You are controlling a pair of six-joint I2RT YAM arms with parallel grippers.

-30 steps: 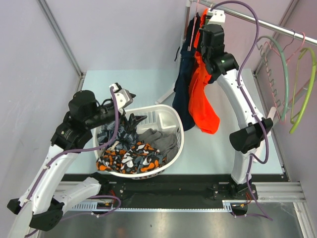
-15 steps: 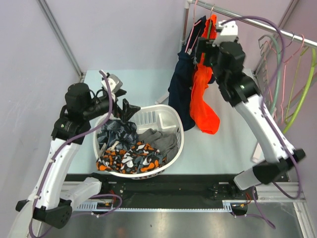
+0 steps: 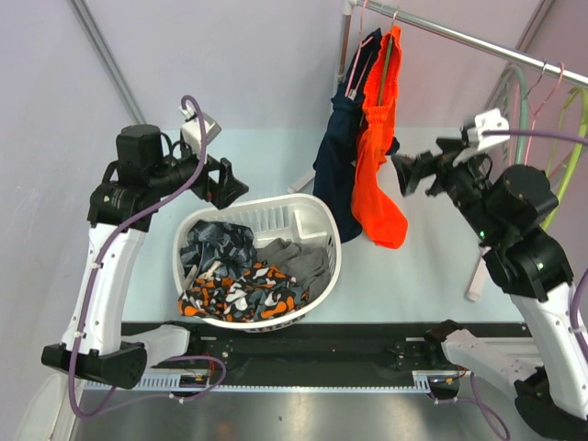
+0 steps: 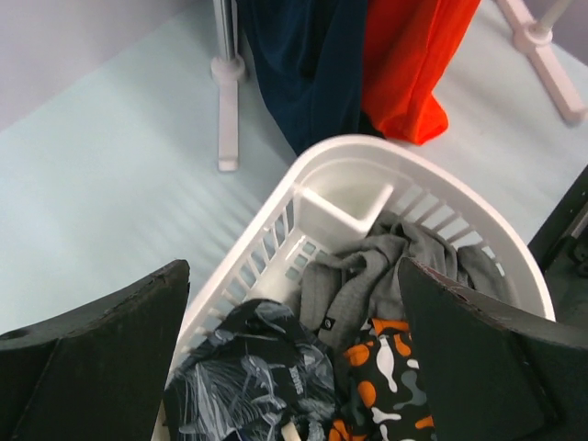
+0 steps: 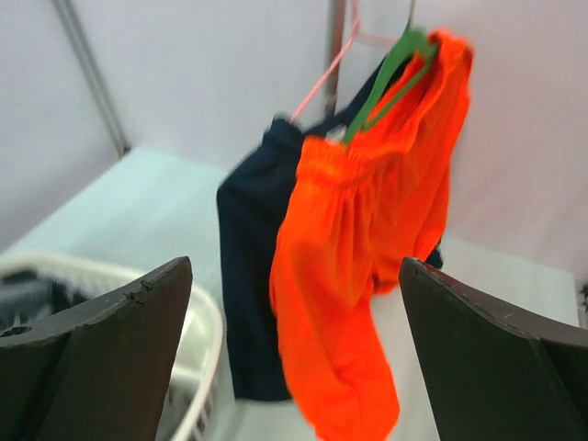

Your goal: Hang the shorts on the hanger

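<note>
On the silver metal rail (image 3: 478, 41) at the back right of the cell, the bright orange-red fabric shorts (image 3: 377, 156) hang from the thin dark green plastic hanger (image 5: 390, 69). In the right wrist view the gathered waistband slopes along the hanger's arm and one leg falls in a long drape; in the top view its lowest tip reaches just beside the white slatted plastic laundry basket (image 3: 326, 230). A dark navy garment (image 3: 338, 175) hangs directly to the left of the shorts, touching them, on a thin pink hanger (image 3: 354, 55).

The right gripper (image 3: 409, 173) is held in the air to the right of the shorts, pointing at them. Its two black fingers (image 5: 101, 358) are spread wide with nothing between them, and the wrist view shows the shorts ahead of the tips, apart from them.

The left gripper (image 3: 225, 182) hovers above the far left rim of the basket, which sits on the pale table (image 3: 276, 156). Its jaws also stand wide apart and empty, framing the basket below in the left wrist view. Inside the basket lie an orange, black and white patterned cloth (image 3: 239, 292), a grey garment (image 3: 299, 257) and a dark leaf-print cloth (image 3: 216, 243), heaped against one another.

Lime-green wire hangers (image 3: 565, 184) hang further right on the rail, well apart from the shorts.
</note>
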